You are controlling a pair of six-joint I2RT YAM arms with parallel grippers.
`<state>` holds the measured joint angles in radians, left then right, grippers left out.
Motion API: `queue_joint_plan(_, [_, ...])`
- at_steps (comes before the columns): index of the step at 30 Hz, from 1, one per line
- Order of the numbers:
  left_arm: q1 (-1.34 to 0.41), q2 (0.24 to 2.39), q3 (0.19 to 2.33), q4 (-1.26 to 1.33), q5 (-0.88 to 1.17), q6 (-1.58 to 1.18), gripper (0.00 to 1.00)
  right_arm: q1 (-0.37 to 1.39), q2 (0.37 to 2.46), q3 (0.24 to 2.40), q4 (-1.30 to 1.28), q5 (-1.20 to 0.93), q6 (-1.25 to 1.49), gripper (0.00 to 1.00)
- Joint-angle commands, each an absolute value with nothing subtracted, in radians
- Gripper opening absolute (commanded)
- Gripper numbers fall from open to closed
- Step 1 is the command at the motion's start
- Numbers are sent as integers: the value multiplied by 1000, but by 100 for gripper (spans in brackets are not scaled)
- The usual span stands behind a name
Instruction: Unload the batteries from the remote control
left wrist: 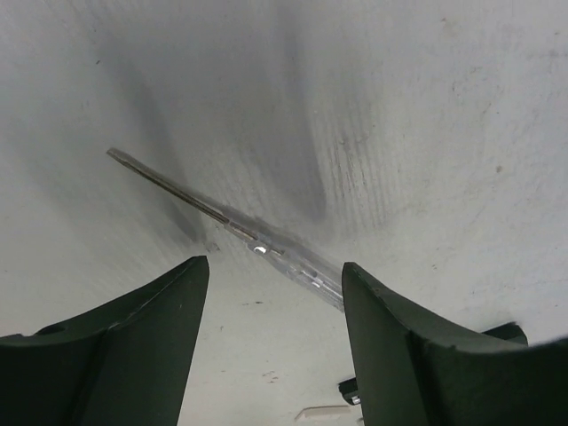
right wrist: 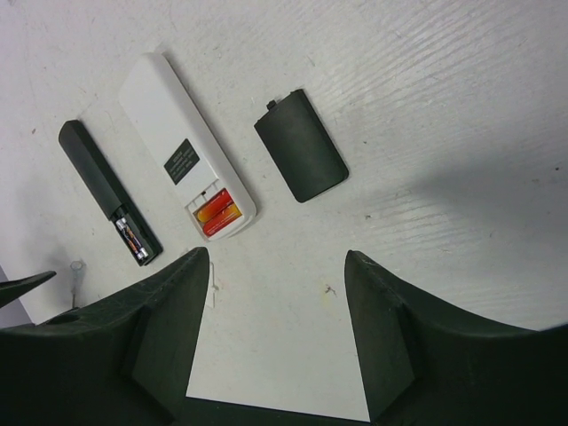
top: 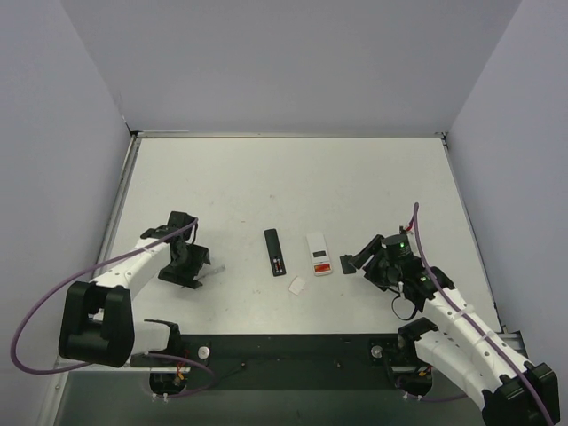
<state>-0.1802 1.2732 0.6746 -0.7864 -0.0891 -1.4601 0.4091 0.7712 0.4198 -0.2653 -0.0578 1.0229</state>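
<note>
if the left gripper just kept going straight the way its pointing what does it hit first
Most likely the clear thin tool lying on the table, which crosses just ahead of the open left gripper. Depth is unclear, so it might touch bare table just beside it instead.

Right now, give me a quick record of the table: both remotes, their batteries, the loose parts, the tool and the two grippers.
black remote: compartment open, dark batteries inside
white remote: compartment open, red batteries inside
black cover: flat on table beside white remote
small white piece: on table, near the remotes' open ends
clear tool: on table by left gripper
left gripper: open, empty
right gripper: open, empty
</note>
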Motion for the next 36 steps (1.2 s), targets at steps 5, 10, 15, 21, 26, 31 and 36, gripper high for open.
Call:
queue_joint_plan(5, [-173, 1362, 706, -739, -130, -1759, 71, 452, 784, 474, -284, -8, 1028, 57])
queue_joint_plan(10, [-173, 1384, 710, -747, -138, -1770, 62, 469, 793, 480, -282, -3, 1025, 57])
queue_joint_plan(15, [-172, 1396, 712, -756, -143, -1766, 46, 480, 802, 494, -282, 28, 1019, 56])
queue_joint_plan(21, [-173, 1381, 710, -762, -135, -1749, 14, 499, 808, 508, -282, 35, 1006, 56])
queue_joint_plan(26, [-173, 1355, 719, -736, -82, -1691, 0, 532, 807, 532, -275, 37, 944, 56])
queue_joint_plan(31, [-173, 1315, 796, -795, -37, -1597, 0, 574, 762, 526, -209, 34, 899, 56])
queue_joint_plan(36, [-173, 1194, 782, -723, 24, -1523, 0, 586, 739, 515, -132, 11, 871, 56])
